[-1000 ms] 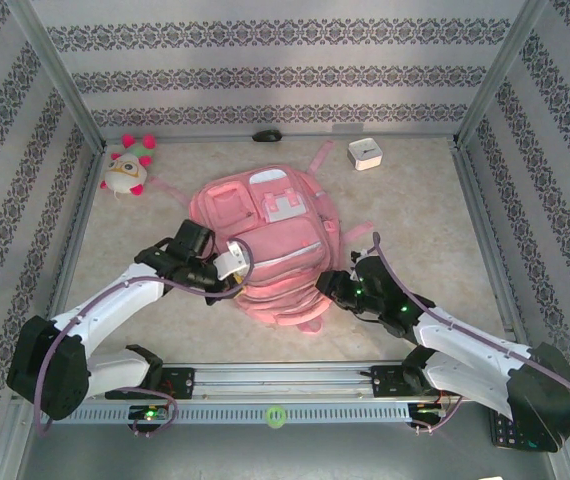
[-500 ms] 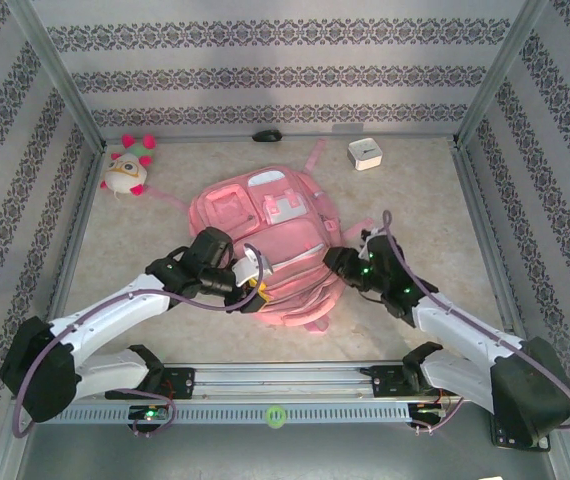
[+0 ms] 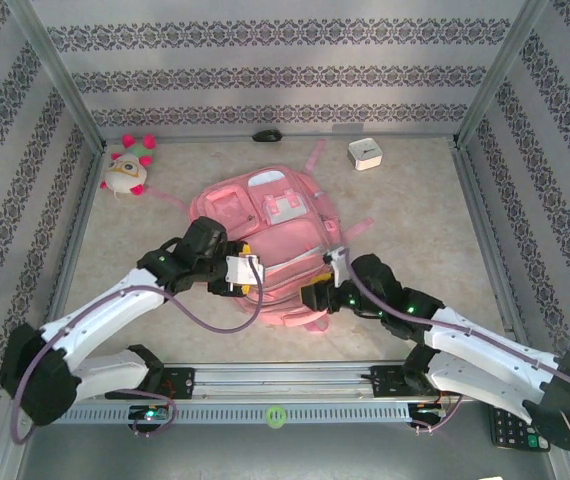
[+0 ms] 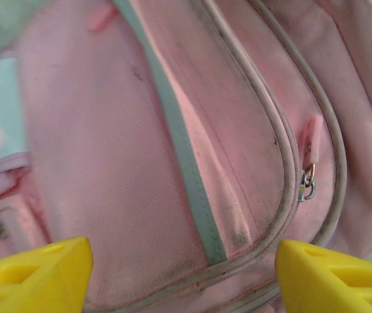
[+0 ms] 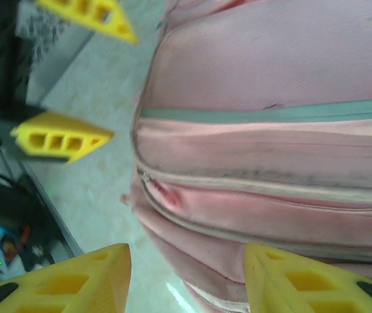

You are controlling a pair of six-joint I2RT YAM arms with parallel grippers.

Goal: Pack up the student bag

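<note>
1. A plush toy [image 3: 127, 168] sits at the far left of the table [image 3: 435, 230], well apart from everything else
2. The left gripper [image 4: 179, 277] hovers at the near left side of the student bag [image 3: 265, 215], its yellow fingers [image 4: 32, 274] spread wide and clamping nothing
3. The bag lies flat mid-table, front pockets up, with a zipper pull [image 4: 311, 147] resting along its seam
4. The right gripper [image 5: 186, 280] is at the bag's near right edge, fingers apart, nothing held between them
5. A small white box [image 3: 366, 154] rests far right, apart from the bag
</note>
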